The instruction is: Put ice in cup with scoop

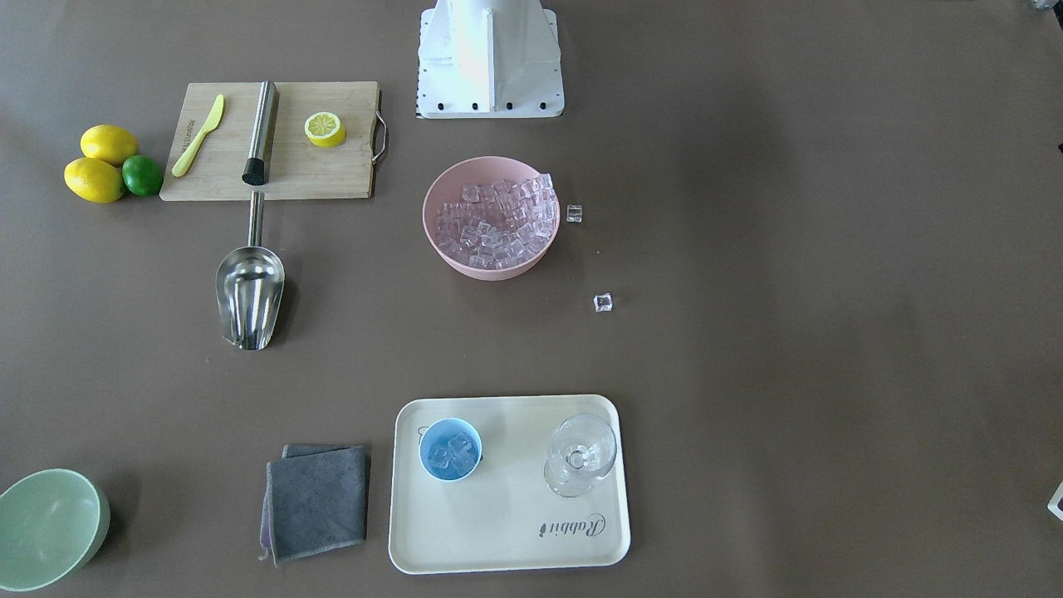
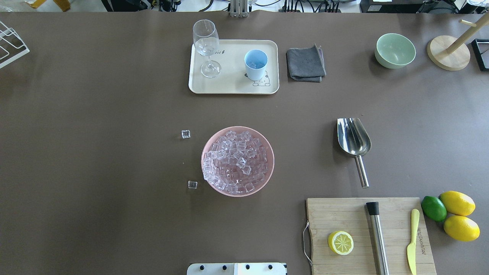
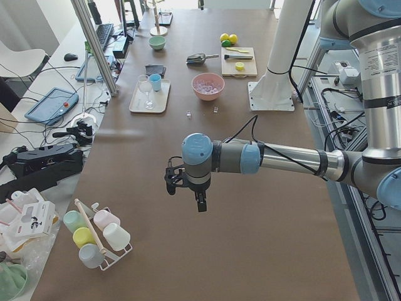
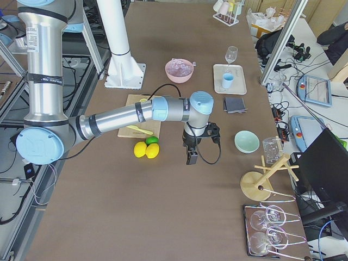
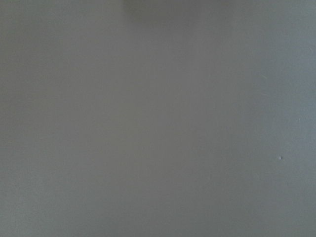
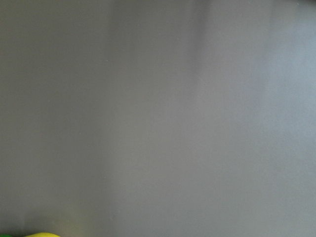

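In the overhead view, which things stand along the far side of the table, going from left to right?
White wire rack, stemmed glass, light-blue cup, grey cloth, pale-green bowl, wooden stand.

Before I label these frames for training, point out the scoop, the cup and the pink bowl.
scoop (image 2: 353, 136): overhead view, inside its trough.
cup (image 2: 255, 72): overhead view, on its outer wall.
pink bowl (image 1: 490, 267): front-facing view, on its outer wall.

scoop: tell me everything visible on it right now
The scoop is shiny stainless steel: a deep rounded trough, open side up and empty, plus a thin straight handle. It lies on the brown table, handle pointing toward the cutting board with a gap between them. Only the table touches it.
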Action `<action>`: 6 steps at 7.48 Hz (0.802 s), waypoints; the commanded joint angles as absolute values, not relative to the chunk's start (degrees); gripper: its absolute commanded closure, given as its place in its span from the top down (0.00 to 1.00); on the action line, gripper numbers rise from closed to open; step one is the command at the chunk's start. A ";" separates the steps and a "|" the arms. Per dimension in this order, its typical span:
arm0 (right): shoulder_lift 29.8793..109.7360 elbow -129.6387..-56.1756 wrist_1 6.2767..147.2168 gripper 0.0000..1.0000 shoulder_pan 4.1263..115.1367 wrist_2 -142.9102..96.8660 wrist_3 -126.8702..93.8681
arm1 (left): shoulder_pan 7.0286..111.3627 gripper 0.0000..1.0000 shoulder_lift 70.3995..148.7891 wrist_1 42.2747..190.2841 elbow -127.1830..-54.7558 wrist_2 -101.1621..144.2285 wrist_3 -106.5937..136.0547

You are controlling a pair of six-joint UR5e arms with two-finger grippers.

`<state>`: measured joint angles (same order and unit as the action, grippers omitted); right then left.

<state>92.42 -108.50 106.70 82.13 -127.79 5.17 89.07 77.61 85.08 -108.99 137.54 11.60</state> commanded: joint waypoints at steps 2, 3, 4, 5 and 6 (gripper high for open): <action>93.95 -101.00 104.78 1.00 90.35 -127.62 14.86 | 89.12 0.98 77.52 85.08 -108.98 137.55 11.60; 94.30 -97.85 100.59 1.00 90.35 -126.92 14.85 | 89.12 0.98 77.52 85.08 -108.90 137.55 11.60; 95.00 -91.82 91.24 1.00 90.35 -126.83 14.85 | 89.12 0.98 77.52 85.08 -108.90 137.55 11.60; 97.27 -90.19 84.53 1.00 90.35 -126.91 14.77 | 89.12 0.98 77.52 85.08 -108.90 137.46 11.60; 97.90 -90.44 83.68 1.00 90.44 -126.91 12.07 | 89.12 0.98 77.52 84.99 -108.90 137.46 11.60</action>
